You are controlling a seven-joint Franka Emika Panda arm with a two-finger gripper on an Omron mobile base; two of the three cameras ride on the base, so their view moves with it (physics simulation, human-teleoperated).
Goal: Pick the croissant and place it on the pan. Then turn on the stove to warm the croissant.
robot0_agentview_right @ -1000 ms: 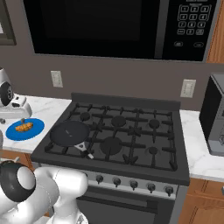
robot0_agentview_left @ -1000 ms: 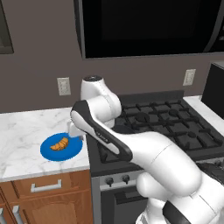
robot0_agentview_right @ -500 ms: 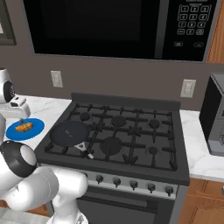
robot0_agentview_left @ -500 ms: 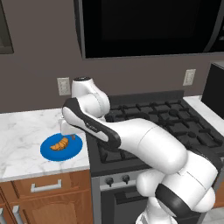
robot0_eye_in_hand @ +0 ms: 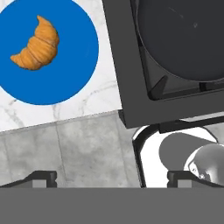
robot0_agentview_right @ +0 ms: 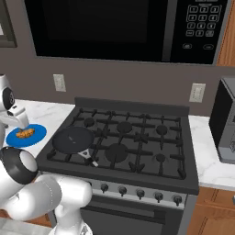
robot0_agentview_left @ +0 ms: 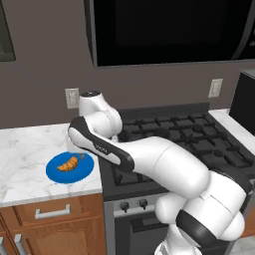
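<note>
The croissant [robot0_eye_in_hand: 37, 43] lies on a round blue plate [robot0_eye_in_hand: 65, 74] on the marble counter left of the stove [robot0_agentview_right: 137, 151]; it also shows as the croissant [robot0_agentview_left: 67, 163] and the croissant [robot0_agentview_right: 25, 133] in the two base views. The dark pan [robot0_agentview_right: 73, 139] sits on the stove's front left burner, its handle pointing toward the front; the pan [robot0_eye_in_hand: 183, 39] fills the hand view's upper right. My gripper [robot0_eye_in_hand: 113, 178] hangs open above the counter's front edge, between plate and stove, with nothing between its fingertips [robot0_eye_in_hand: 41, 177]. The gripper [robot0_agentview_right: 17, 125] is just beside the plate.
A black microwave [robot0_agentview_right: 119, 27] hangs over the stove. A dark appliance [robot0_agentview_right: 225, 124] stands on the right counter. Knobs [robot0_agentview_right: 133, 193] line the stove's front panel. Wooden drawers [robot0_agentview_left: 50, 214] sit under the left counter.
The arm has swung left and its upper links have dropped lower; the hand now hovers nearer the blue plate's near side. Croissant, plate and pan have not moved.
</note>
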